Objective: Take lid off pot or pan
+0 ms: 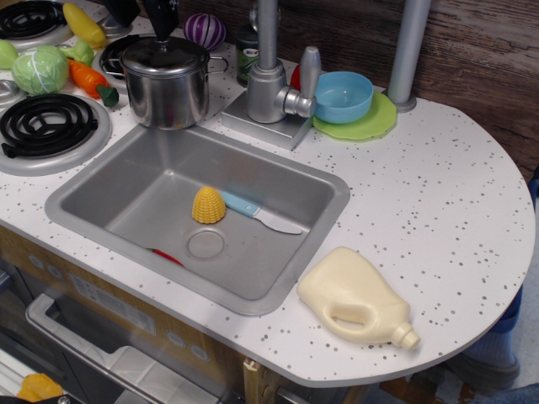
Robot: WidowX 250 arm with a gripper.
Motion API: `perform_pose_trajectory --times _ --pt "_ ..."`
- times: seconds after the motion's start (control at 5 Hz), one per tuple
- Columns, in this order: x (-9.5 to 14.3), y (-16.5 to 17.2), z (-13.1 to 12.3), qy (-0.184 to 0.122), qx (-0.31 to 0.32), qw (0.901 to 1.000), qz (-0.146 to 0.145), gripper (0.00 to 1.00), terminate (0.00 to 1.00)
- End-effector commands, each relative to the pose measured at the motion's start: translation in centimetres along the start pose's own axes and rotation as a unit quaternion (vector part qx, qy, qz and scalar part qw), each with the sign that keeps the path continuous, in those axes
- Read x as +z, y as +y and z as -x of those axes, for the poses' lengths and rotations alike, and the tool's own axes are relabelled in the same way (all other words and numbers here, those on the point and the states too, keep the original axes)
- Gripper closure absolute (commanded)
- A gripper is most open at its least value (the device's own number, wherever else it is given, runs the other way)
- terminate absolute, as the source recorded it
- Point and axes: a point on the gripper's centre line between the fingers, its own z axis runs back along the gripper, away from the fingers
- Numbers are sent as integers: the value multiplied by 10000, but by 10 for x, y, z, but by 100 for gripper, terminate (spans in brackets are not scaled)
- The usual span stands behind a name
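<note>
The pot (166,86) stands on the worktop (438,194) behind the sink (198,215), the lid (164,54) seated on it. This looks like the approach step: the claw (143,15) hangs above the lid, fingers apart, one (162,17) near the knob. Next it needs to drop and straddle the knob.
</note>
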Motion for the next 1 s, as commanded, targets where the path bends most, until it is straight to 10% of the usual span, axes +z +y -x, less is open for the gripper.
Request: perform_pose_trajectory --times 0.0,0.2,0.4,0.8 --pt "4 5 -18 -169 -268 9995 23 0 0" --pt "-4 4 -20 -169 -250 9995 54 0 0" --pt "-4 1 -21 -143 -202 9996 121 100 0" --pt "17 -1 -25 -96 -360 9991 -185 100 0"
